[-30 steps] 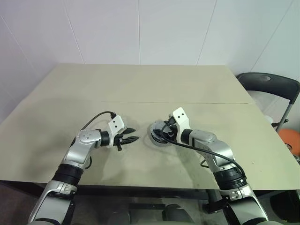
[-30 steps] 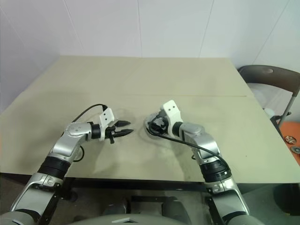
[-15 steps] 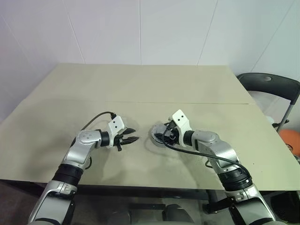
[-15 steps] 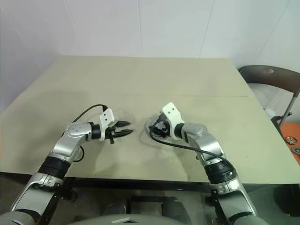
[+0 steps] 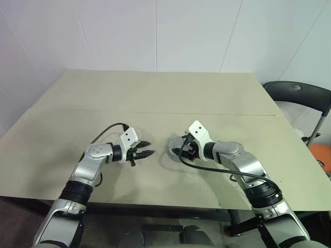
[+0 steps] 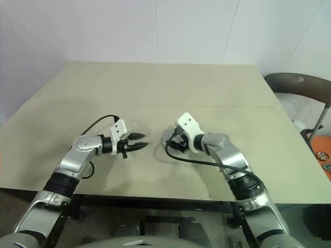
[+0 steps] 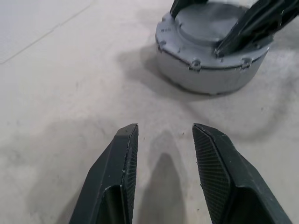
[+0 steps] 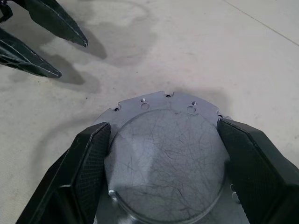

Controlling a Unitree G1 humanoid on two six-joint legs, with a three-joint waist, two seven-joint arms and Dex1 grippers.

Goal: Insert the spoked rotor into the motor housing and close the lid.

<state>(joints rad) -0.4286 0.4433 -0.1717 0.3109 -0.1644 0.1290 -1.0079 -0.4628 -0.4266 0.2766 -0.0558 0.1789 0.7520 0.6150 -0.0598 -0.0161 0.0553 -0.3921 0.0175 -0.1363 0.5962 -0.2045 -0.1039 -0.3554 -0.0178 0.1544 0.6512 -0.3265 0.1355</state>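
My right gripper (image 8: 161, 154) is clamping its two fingers (image 8: 88, 158) around the grey lid (image 8: 168, 154) that sits atop the motor housing (image 7: 212, 56), near the table's (image 5: 155, 93) front middle. At the housing's nine o'clock, my left gripper (image 7: 163, 140) is hovering just beside it, fingers apart and holding nothing.

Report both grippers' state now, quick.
Left gripper: open, empty, short of the housing.
Right gripper: jaws closed on the lid.
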